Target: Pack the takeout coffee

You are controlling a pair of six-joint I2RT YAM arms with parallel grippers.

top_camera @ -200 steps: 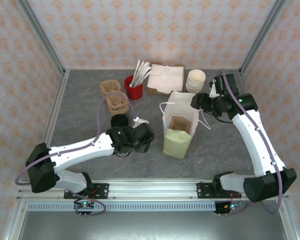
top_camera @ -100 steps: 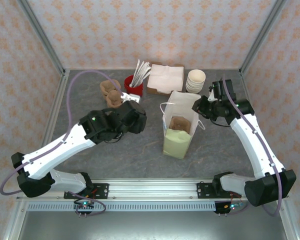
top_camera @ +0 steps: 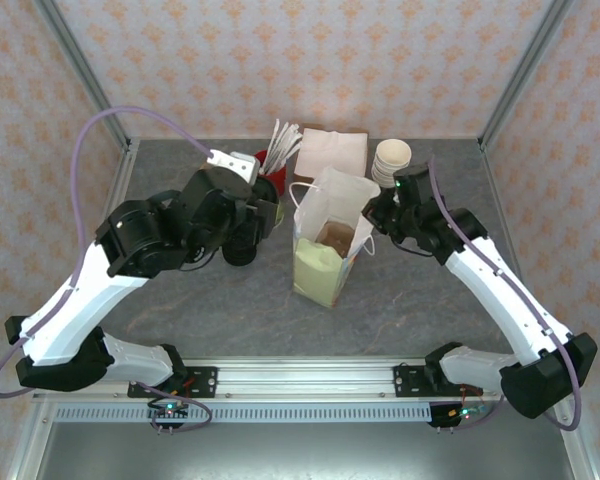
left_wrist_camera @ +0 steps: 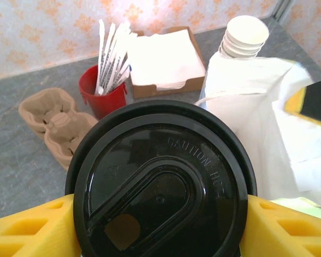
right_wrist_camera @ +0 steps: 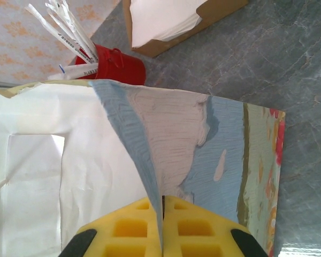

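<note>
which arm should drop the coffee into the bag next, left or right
Left. The left claw grips the takeout coffee by its sides, close to the open top of the paper bag. The right claw is shut on the bag's edge, so it has no free grip.

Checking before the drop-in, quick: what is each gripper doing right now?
Left gripper: closed on the takeout coffee.
Right gripper: closed on the paper bag rim.
</note>
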